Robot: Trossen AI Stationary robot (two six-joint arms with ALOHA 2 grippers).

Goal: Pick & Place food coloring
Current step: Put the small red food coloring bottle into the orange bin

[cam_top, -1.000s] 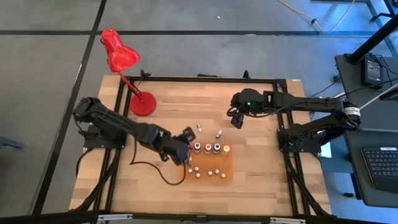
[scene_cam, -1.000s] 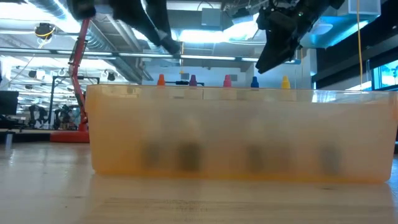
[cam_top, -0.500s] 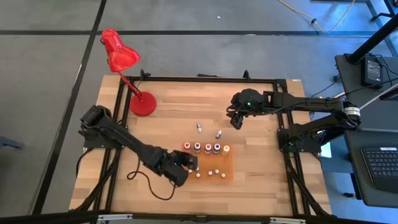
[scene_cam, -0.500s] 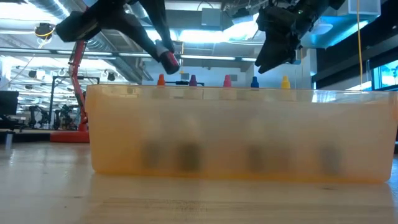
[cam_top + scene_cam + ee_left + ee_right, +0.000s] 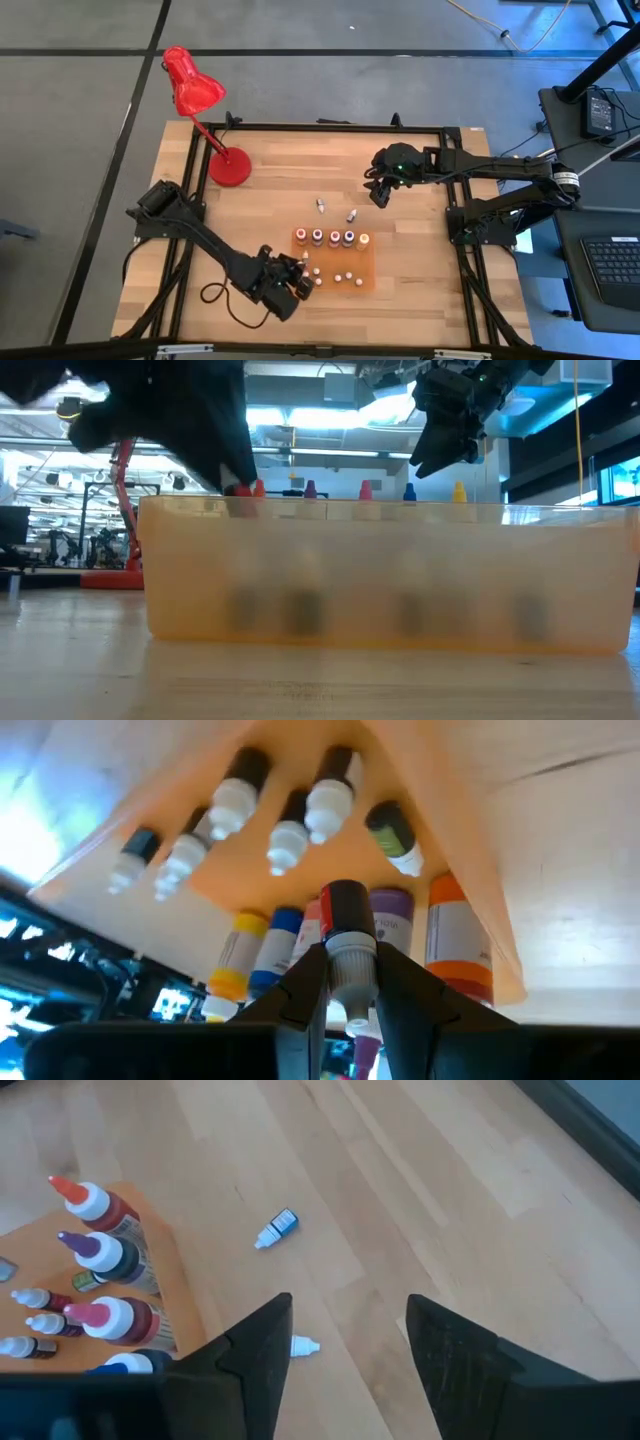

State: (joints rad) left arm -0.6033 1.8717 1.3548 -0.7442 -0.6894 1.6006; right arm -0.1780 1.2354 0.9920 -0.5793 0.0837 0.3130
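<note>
An orange holder (image 5: 368,270) carries a far row of larger colour-tipped food coloring bottles (image 5: 333,238) and several small white-capped droppers (image 5: 288,838). My left gripper (image 5: 291,283) is at the holder's near left corner, shut on one small dropper bottle (image 5: 346,935). In the low view it shows as a dark mass (image 5: 215,450) at the holder's rim. Two more small bottles (image 5: 275,1228) (image 5: 303,1346) lie on their sides on the wood beyond the holder. My right gripper (image 5: 380,193) hangs open above the table's far right part, touching nothing. My left gripper pinches the small dropper bottle by its white cap end (image 5: 351,960) between the two fingers (image 5: 305,982). The dark body with a red label (image 5: 344,910) sticks out past the fingertips toward the holder. The fingers slant down from the table's left near side.
A red desk lamp stands on its round base (image 5: 230,167) at the far left of the table. A black cable (image 5: 235,300) trails on the wood by the left arm. Bare wood lies right of the holder and along the near edge.
My left gripper has moved toward the table's near edge and downward, from beside the far row of bottles to the holder's near left corner, carrying the small bottle. In the low view it has come down to the holder's rim. The right arm has kept still.
</note>
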